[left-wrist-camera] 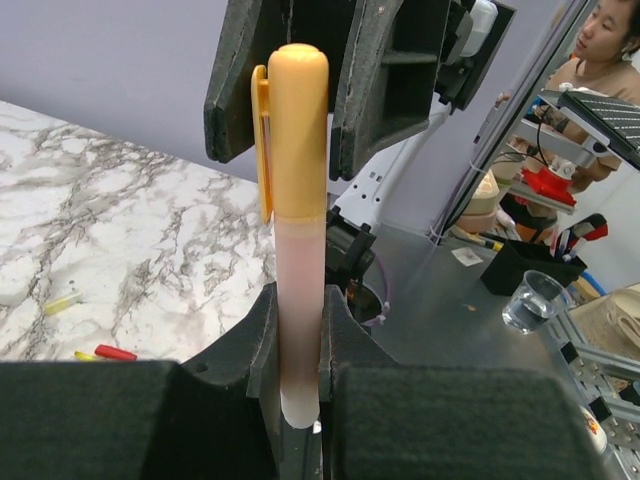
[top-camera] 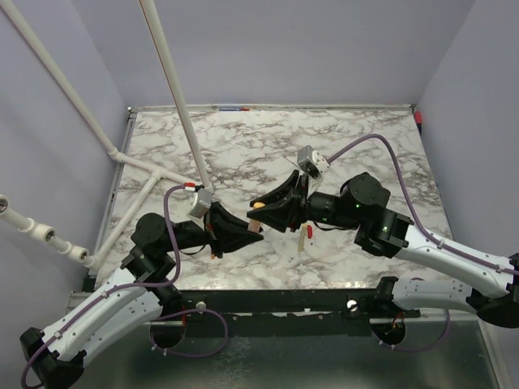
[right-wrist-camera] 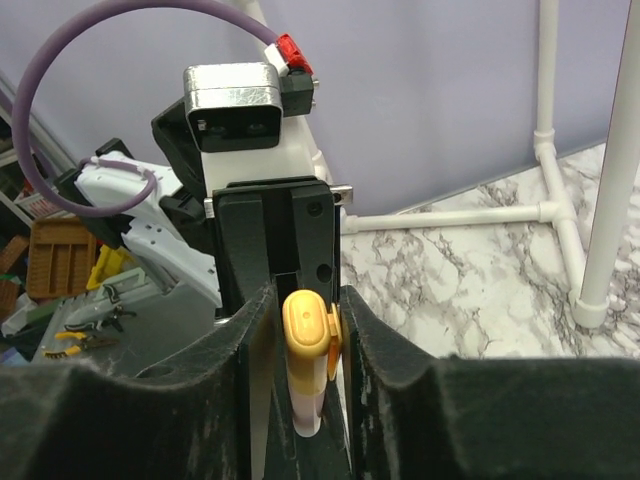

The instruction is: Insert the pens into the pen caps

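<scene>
Above the marble table (top-camera: 365,138), the left gripper (left-wrist-camera: 300,330) clamps a pale pen (left-wrist-camera: 300,280) upright, its lower end showing below the fingertips. An orange cap (left-wrist-camera: 298,130) covers the tip. The right gripper (right-wrist-camera: 308,330) faces it, fingers flanking the cap; whether they press it is unclear.

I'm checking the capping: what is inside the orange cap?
The pale pink pen barrel, clamped by the left gripper, runs into the orange cap. Its tip is covered by the cap, so seating depth cannot be seen.
</scene>
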